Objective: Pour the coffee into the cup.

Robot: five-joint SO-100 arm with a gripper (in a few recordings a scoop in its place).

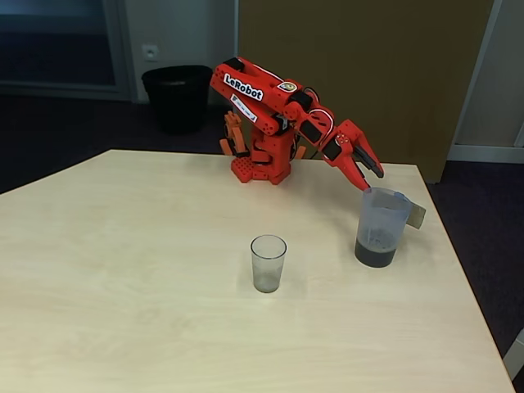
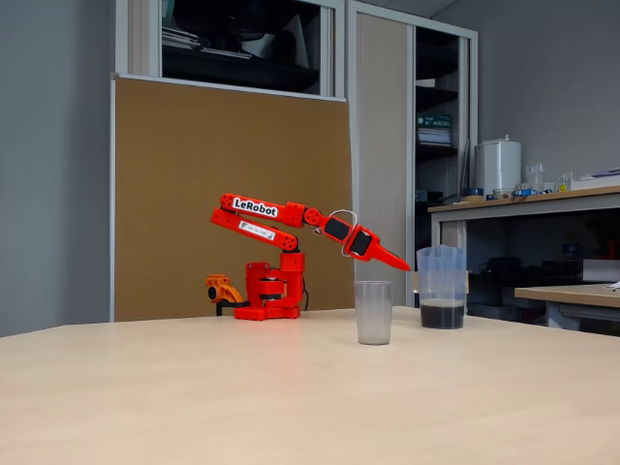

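Risk-wise: tool (image 1: 368, 182) is hanging spread apart by the jug (image 1: 381, 227) rim, gripping nothing; a clumsy grab could tip coffee (image 1: 376, 253) onto the worktop (image 1: 123, 270), missing the cup (image 1: 268, 264).

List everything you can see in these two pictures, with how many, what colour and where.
cup: one, clear, empty, near the table's middle.
jug: one, translucent bluish-grey, right of the cup in both fixed views, flat handle pointing right.
coffee: dark brown, filling the jug's bottom part.
table: one, pale wood.
bin: one, black, on the floor behind the table.
board: one, brown, behind the arm.
shelves and counter: grey, at right in a fixed view, holding small items too far to tell.
arm: one, red, at the table's far edge.
gripper: one, red and black, open, beside the jug.
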